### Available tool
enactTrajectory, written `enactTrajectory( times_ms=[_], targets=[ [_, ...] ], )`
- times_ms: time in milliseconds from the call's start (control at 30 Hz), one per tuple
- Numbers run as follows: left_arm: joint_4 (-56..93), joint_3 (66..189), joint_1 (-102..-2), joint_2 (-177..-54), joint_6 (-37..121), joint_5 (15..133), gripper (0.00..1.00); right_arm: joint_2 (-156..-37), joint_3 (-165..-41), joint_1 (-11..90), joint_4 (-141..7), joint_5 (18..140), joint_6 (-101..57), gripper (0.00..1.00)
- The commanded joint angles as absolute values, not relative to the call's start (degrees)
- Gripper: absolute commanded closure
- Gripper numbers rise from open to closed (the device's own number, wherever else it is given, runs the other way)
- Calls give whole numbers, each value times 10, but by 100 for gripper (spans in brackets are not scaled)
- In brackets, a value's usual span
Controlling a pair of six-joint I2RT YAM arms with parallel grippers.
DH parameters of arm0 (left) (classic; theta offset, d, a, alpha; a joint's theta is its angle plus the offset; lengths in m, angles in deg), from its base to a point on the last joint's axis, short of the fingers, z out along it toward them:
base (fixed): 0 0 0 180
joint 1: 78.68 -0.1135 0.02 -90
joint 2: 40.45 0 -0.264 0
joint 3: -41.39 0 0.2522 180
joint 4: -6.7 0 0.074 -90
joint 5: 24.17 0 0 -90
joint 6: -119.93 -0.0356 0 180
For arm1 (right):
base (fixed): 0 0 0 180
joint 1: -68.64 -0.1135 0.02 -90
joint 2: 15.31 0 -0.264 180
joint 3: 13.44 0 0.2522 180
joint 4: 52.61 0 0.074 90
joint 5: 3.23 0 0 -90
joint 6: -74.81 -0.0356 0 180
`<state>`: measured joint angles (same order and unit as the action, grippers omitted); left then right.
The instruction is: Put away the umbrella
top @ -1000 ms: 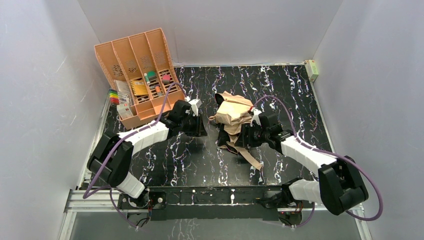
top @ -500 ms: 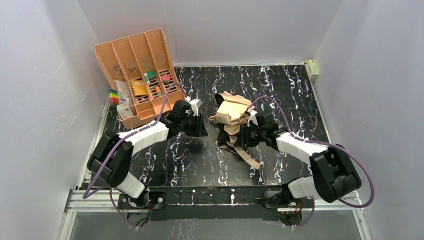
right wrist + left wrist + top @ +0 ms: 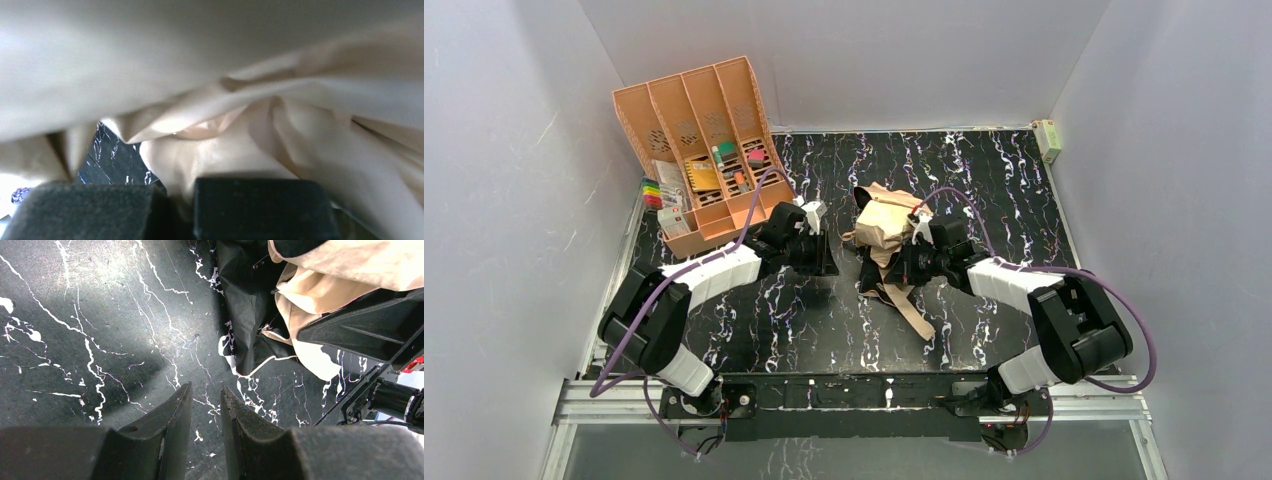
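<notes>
Umbrella sits mid-table, a crumpled heap. It's partly collapsed, with peach canopy on top and dark cloth underside showing at the near-left edge. Its strap trails toward us on the table.

Right gripper is pushed into the near-right side of the heap. In the wrist view fabric fills the frame. The pads are drawn close and a fold seems to run down between them, so we read it as a pinch on the canopy. Likely reason: bunch the loose cloth in so the thing can be rolled up.

Left gripper hangs over bare table just left of the umbrella, not touching it. Its fingers are nearly closed with only a slit between them, and it holds nothing. We think it's parked there to pin or take the dark cloth side once the right arm has the fabric gathered.

Organizer is far left, well apart from the umbrella. Canopy isn't wrapped and the strap is loose, so we're early in the job. Risk: a fabric-only pinch slips or drags the whole heap.
</notes>
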<state>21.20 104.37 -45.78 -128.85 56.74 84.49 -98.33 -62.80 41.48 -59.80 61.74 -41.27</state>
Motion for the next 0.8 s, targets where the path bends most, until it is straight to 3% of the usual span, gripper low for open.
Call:
enactTrajectory(
  times_ms=[0, 400, 567, 767],
  targets=[
    [225, 1050, -456, -1256, 562, 846, 73, -983, -650, 394, -543, 619, -444, 100],
    [235, 1044, -456, -1239, 559, 841, 73, -1043, -703, 355, -533, 642, -457, 100],
    [226, 1033, -456, -1223, 573, 853, 69, -950, -671, 355, -623, 682, -465, 100],
    [208, 1031, -445, -1214, 601, 878, 66, -831, -660, 356, -840, 660, -470, 100]
  ],
)
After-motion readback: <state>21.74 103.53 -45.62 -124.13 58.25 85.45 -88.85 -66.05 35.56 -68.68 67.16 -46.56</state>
